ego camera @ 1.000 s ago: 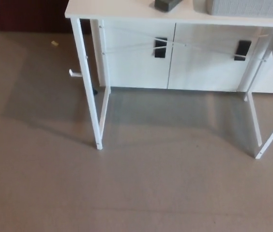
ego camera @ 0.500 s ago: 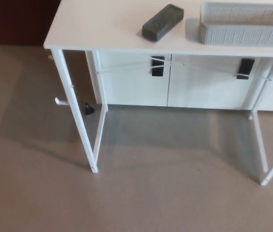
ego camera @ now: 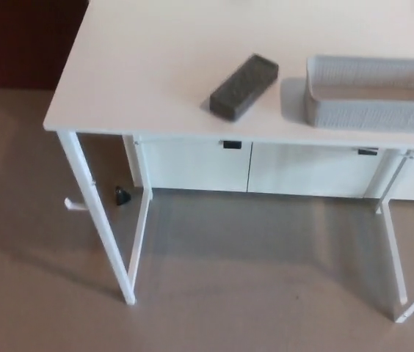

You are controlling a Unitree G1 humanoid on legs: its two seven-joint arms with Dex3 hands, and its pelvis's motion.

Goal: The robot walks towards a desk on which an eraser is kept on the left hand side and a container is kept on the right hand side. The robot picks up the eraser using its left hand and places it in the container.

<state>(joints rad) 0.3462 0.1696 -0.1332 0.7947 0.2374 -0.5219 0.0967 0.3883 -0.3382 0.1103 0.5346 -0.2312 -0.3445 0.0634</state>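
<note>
Diagonally, dark grey block eraser [ego camera: 244, 86]

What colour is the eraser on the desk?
Dark grey, almost charcoal; the eraser shows clearly in the head view.

Matt eraser [ego camera: 244, 86]; smooth desk [ego camera: 141, 66]

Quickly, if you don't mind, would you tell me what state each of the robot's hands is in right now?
Left hand: not in view, so it cannot be told.
Right hand: not in view, so it cannot be told.
</note>
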